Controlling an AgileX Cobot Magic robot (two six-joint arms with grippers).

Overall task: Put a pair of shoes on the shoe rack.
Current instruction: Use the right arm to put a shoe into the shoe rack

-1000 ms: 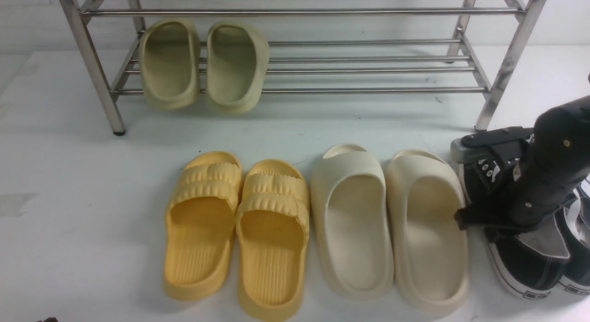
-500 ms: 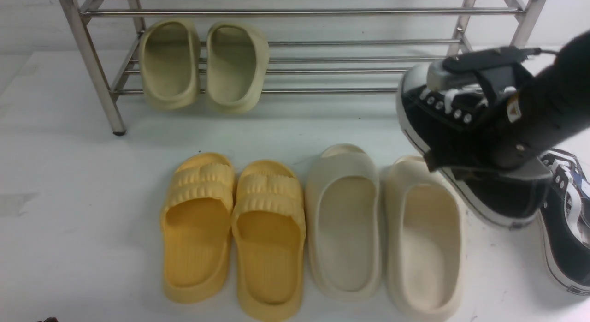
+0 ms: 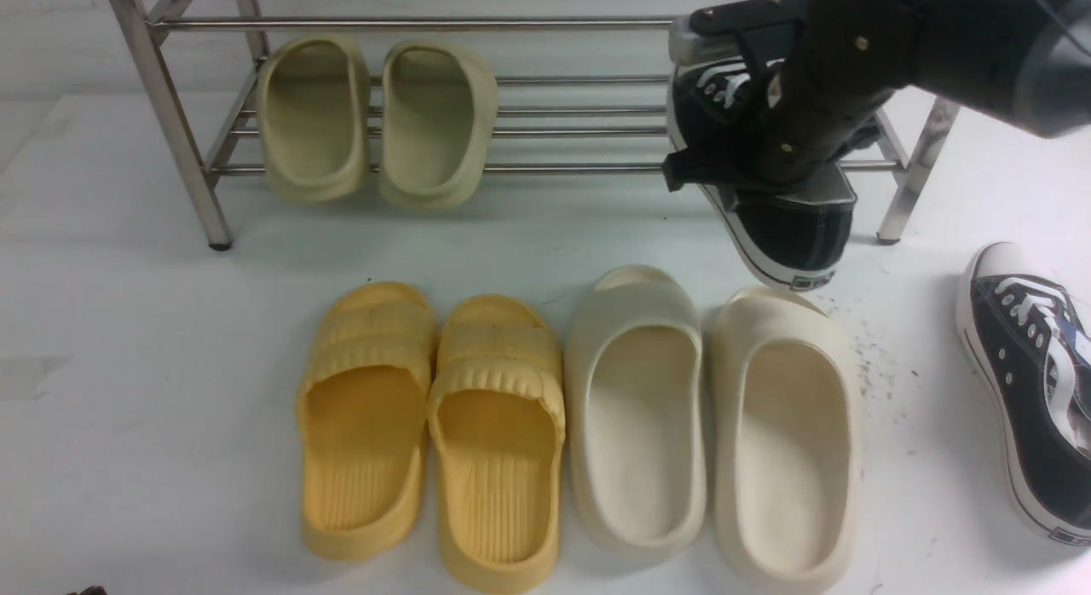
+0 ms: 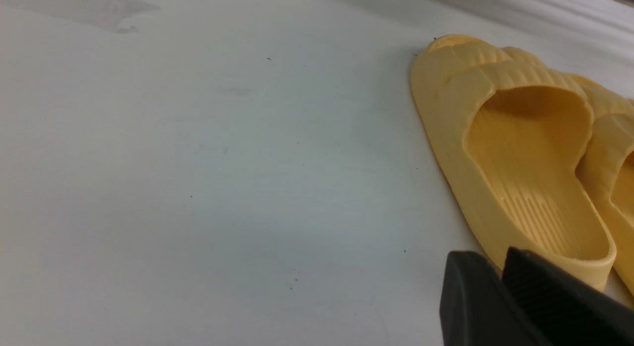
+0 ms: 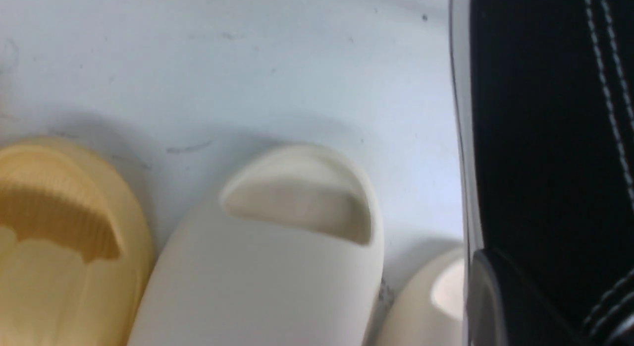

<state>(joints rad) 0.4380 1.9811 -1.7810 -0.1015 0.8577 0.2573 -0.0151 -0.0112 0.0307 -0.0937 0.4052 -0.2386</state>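
While my left gripper hovers partly open and empty beside the yellow slipper at the near edge, the second sneaker waits by the right edge. Farther, my right gripper clamps the first sneaker, toe raised, I think to clear the front bar of the shoe rack at the far edge.

On the lower tier of the shoe rack, pale green slides fill the left, and the right claw gripping a black sneaker crowds the right end; the bars between are bare. Yellow slippers, cream slides and a second sneaker line the bench front, with an open strip behind them.
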